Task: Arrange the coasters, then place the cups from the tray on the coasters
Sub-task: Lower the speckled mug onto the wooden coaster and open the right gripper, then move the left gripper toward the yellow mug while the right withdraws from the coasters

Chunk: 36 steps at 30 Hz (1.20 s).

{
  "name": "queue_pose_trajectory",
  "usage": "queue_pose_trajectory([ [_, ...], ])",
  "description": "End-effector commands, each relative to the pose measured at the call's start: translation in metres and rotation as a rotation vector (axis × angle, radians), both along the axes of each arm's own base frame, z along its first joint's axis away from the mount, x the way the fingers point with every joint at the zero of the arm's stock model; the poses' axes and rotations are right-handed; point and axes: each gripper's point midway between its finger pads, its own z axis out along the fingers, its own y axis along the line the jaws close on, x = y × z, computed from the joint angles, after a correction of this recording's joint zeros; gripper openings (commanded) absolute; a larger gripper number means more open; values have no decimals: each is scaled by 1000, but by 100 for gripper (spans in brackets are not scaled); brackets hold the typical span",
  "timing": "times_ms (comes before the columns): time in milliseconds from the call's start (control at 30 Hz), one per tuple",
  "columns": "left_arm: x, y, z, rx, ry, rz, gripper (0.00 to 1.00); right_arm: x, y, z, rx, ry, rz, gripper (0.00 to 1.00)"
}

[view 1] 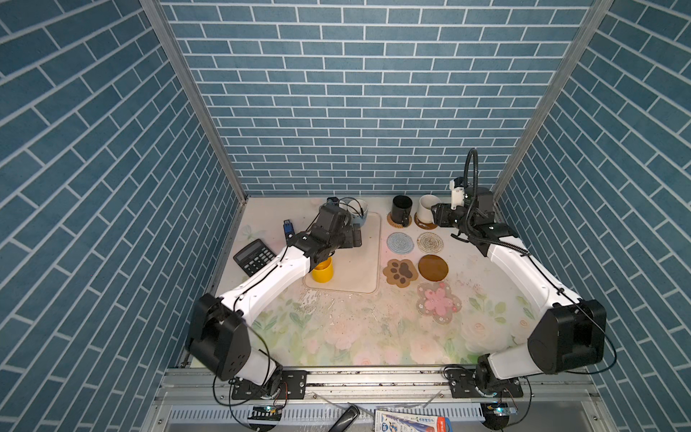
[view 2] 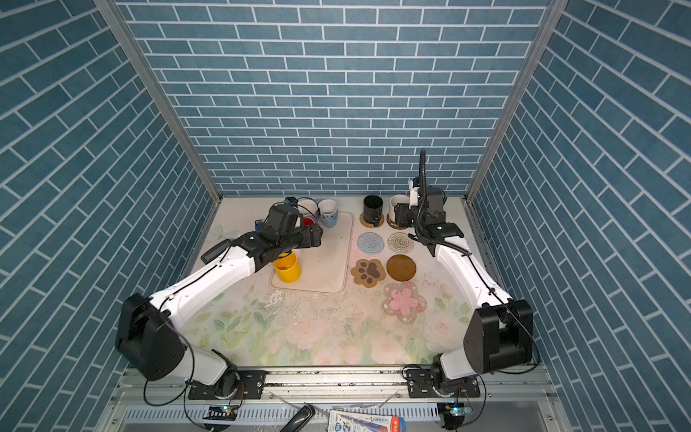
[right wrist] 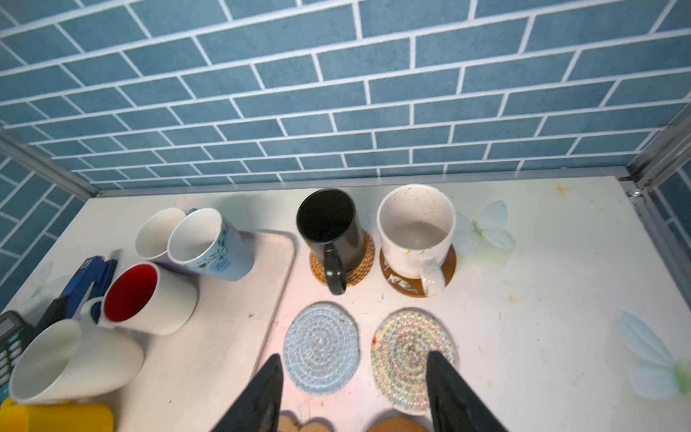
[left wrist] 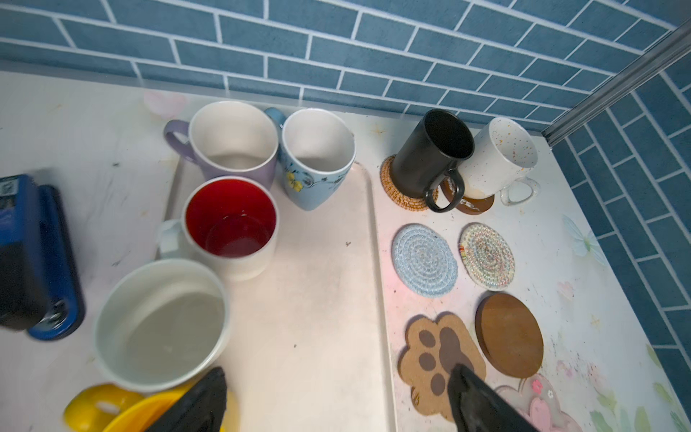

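Calculator [view 1: 255,256] left of tray [view 1: 359,269]. Left gripper [left wrist: 338,368] spread, empty, by yellow mug [view 1: 322,271]. Right gripper [right wrist: 353,355] parted, empty, near speckled white mug [right wrist: 413,232].

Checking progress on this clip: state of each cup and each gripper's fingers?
black cup, on tan coaster
speckled cup, on brown coaster
yellow cup, on tray
white cup, on tray
red-inside cup, on tray
lavender cup, on tray
blue cup, on tray
left gripper, fingers apart, empty
right gripper, fingers apart, empty
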Motion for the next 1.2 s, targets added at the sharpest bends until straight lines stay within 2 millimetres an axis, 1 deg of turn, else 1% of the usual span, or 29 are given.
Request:
queue_pose_trajectory([
  [0,-29,37,-3,70,41,84,94,-13,13,-19,51,36,-6,65],
  [33,-36,46,-1,83,41,107,94,-15,19,-21,69,39,5,91],
  [67,-44,57,0,105,49,131,94,-18,26,-23,83,39,17,99],
  [200,-71,94,3,163,73,208,94,-29,57,-26,88,30,69,99],
  [300,-85,114,1,165,96,251,93,-36,80,-27,105,26,111,99],
  [367,-90,123,-5,146,127,267,92,-39,95,-32,113,33,137,99],
  [467,-91,134,-19,112,186,293,90,-42,117,-43,110,60,184,99],
  [533,-89,140,-27,89,217,316,88,-43,126,-50,98,69,202,99],
  [633,-81,148,-40,85,255,343,86,-45,133,-58,109,60,216,99],
  [733,-69,158,-51,102,297,375,84,-46,134,-68,120,54,221,99],
  [833,-57,163,-62,95,326,394,83,-48,134,-75,115,51,227,99],
  [967,-40,165,-77,85,351,413,83,-49,134,-75,96,39,246,99],
  [1033,-31,161,-83,70,354,407,84,-50,134,-73,96,30,250,99],
  [1167,-14,158,-89,60,364,415,86,-51,132,-72,107,12,248,99],
])
